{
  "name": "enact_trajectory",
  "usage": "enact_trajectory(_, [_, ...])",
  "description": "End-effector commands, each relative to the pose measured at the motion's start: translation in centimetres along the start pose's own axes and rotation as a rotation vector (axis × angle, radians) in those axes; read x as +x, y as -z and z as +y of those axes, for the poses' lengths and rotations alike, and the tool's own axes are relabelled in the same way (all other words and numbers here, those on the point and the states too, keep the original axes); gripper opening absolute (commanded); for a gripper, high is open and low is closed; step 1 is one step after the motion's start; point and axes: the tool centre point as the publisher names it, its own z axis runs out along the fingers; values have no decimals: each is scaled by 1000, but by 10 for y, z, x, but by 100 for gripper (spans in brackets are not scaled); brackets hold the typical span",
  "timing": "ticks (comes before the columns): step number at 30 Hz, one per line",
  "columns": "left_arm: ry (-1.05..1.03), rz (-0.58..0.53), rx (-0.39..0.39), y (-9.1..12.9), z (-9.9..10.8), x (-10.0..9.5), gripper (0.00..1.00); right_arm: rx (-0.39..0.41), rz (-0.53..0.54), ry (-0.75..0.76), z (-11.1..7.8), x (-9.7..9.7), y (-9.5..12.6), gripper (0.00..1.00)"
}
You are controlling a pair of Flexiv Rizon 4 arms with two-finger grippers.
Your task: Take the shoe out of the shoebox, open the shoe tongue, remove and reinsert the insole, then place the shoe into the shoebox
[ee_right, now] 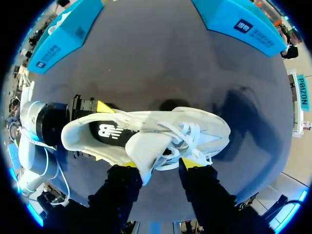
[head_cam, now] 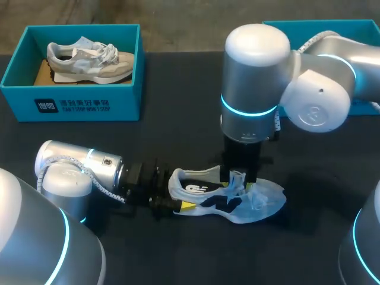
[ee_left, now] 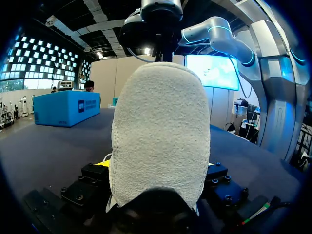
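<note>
A white sneaker (head_cam: 225, 202) with a dark insole stands upright on the black table, out of the box. My left gripper (head_cam: 178, 196) comes in low from the left and is shut on its heel. That fuzzy heel (ee_left: 161, 136) fills the left wrist view. My right gripper (head_cam: 239, 178) points straight down on the shoe's middle. In the right wrist view its yellow fingertips (ee_right: 129, 165) press the tongue (ee_right: 146, 151) and laces from both sides. The left gripper (ee_right: 102, 132) shows there at the heel.
A teal shoebox (head_cam: 71, 101) at the back left holds a second, grey-white sneaker (head_cam: 89, 59). Another teal box (head_cam: 332, 27) stands at the back right, partly behind my right arm. Bare black table lies between the boxes and the shoe.
</note>
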Motion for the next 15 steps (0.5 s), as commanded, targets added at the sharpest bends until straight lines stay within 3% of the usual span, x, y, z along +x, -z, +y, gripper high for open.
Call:
enact_trajectory(1, [0, -1, -1, -1, 5, 1, 0, 3, 36, 7, -3, -5, 0, 38])
enact_trajectory(2, [0, -1, -1, -1, 5, 1, 0, 5, 42, 9, -3, -5, 0, 33])
enact_trajectory(5, [0, -1, -1, -1, 5, 1, 0, 11, 70, 19, -4, -5, 0, 1])
enact_trajectory(15, [0, -1, -1, -1, 5, 1, 0, 20, 163, 113, -3, -19, 12, 0])
